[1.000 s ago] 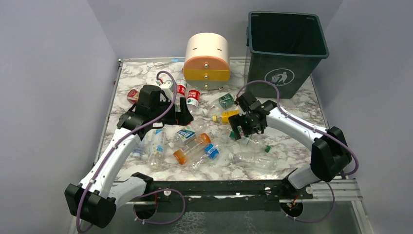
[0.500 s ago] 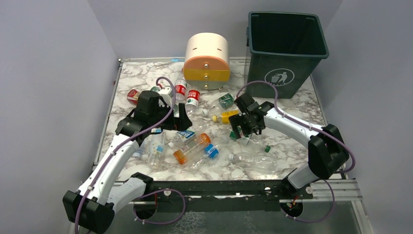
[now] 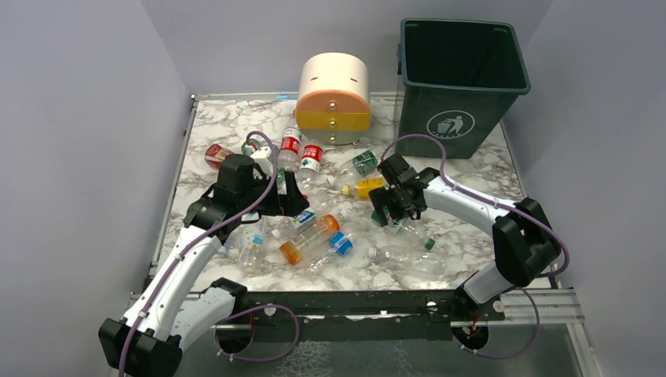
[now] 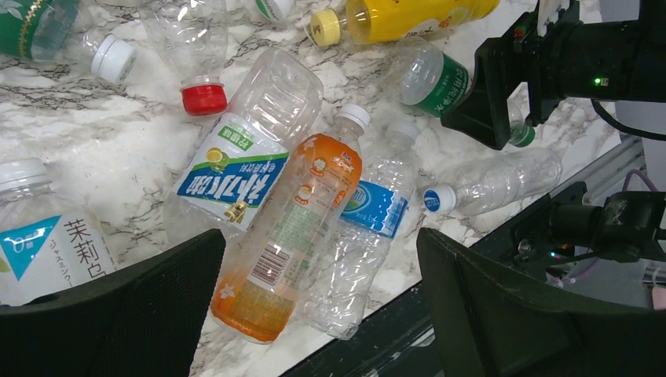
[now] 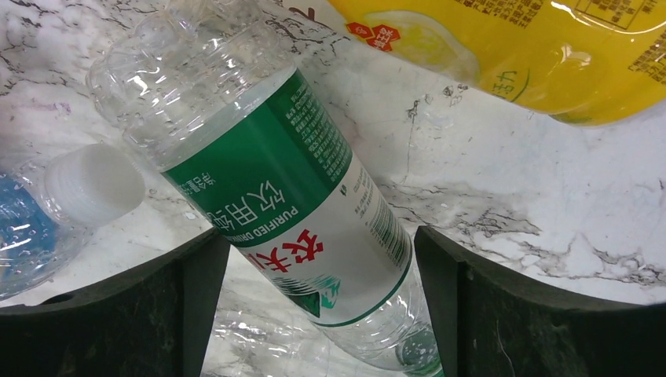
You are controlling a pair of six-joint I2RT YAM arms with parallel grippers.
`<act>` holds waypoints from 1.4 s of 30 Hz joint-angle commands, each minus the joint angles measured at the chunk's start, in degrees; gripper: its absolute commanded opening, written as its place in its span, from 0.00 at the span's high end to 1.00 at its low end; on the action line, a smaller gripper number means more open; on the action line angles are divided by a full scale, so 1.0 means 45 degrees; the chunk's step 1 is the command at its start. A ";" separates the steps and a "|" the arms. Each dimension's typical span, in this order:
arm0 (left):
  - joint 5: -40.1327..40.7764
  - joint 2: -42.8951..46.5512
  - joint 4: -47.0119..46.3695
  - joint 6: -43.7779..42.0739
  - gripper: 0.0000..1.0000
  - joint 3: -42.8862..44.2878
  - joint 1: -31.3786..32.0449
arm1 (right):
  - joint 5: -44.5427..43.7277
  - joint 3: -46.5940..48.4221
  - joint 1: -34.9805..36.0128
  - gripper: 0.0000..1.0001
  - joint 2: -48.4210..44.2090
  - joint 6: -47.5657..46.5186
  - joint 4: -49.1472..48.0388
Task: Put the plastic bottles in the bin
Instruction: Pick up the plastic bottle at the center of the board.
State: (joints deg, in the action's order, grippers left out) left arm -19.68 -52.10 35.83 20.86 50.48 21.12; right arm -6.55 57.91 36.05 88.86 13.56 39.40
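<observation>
- At the far right corner of the marbled surface, upright: the bin, dark green, square, tapered, with a white trash-person icon on its front; well apart from both arms.
- Strewn on their sides across the middle of the surface: the plastic bottles, mostly clear, with red, green or blue labels.
- Under the left arm: an orange bottle with a white cap, lying against a clear bottle with a blue, white and green label on one side and a blue-label bottle on the other.
- Just beside the right arm's fingers: a yellow bottle, lying flat.
- Left gripper: spread wide, holding nothing, hovering above the orange bottle.
- Right gripper: low over the surface, jaws apart, one on each side of a clear green-label bottle with green-and-white wrap; fingers close to its sides, contact not clear.
- At the far edge, left of the bin: a cream-and-orange round drawer unit.
</observation>
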 commanded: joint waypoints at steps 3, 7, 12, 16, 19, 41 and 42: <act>-0.0219 0.0565 -0.0449 0.0624 0.01 -0.0326 0.0050 | 0.0247 -0.0200 0.0094 0.12 0.0315 -0.0214 -0.0673; -0.0263 0.0583 -0.0479 0.0675 0.01 -0.0368 0.0035 | 0.0166 -0.0014 0.0094 0.21 0.0350 -0.0284 -0.0612; -0.0319 0.0581 -0.0503 0.0658 0.01 -0.0364 0.0043 | 0.0128 0.0309 0.0094 0.32 0.0363 -0.0301 -0.0425; -0.0386 0.0583 -0.0529 0.0647 0.01 -0.0339 0.0039 | 0.0040 0.0758 0.0111 0.33 0.0133 -0.0284 -0.0011; -0.0376 0.0590 -0.0538 0.0619 0.01 -0.0356 0.0044 | -0.0180 0.1163 0.0132 0.36 -0.0258 -0.0344 0.0398; -0.0593 0.0361 -0.0873 0.0706 0.01 -0.0533 0.0043 | -0.0345 0.4795 0.0172 0.40 -0.1761 -0.0087 0.2077; -0.0600 0.0365 -0.0873 0.0704 0.01 -0.0551 0.0043 | -0.0355 0.5118 0.0167 0.40 -0.1710 -0.0085 0.2160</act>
State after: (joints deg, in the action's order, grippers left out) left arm -20.49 -50.59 33.50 23.59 48.56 21.12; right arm -7.22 75.83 36.40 82.63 12.38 47.20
